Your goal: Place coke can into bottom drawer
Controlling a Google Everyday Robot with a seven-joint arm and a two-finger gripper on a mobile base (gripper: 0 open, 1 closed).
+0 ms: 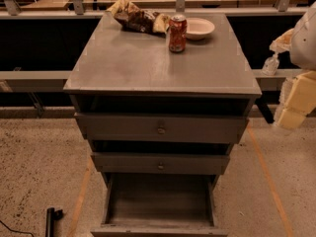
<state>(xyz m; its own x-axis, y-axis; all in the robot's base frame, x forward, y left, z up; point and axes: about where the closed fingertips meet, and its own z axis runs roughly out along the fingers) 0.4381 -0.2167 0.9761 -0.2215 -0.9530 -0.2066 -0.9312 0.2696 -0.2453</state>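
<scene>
The coke can (177, 32) is red with a silver top and stands upright on the grey cabinet top (148, 63), near the back and right of centre. The bottom drawer (159, 201) is pulled open below the cabinet front, and its plain grey floor shows nothing in it. My gripper (272, 58) hangs at the right edge of the camera view, beside the cabinet's right side well above top height. It is well to the right of the can, apart from it, and holds nothing.
A brown-and-yellow snack bag (136, 18) lies at the back left of the top. A white bowl (199, 27) sits just right of the can. Two shallower drawers with round knobs (161, 130) are above the open one. A dark object (51, 218) lies on the floor at lower left.
</scene>
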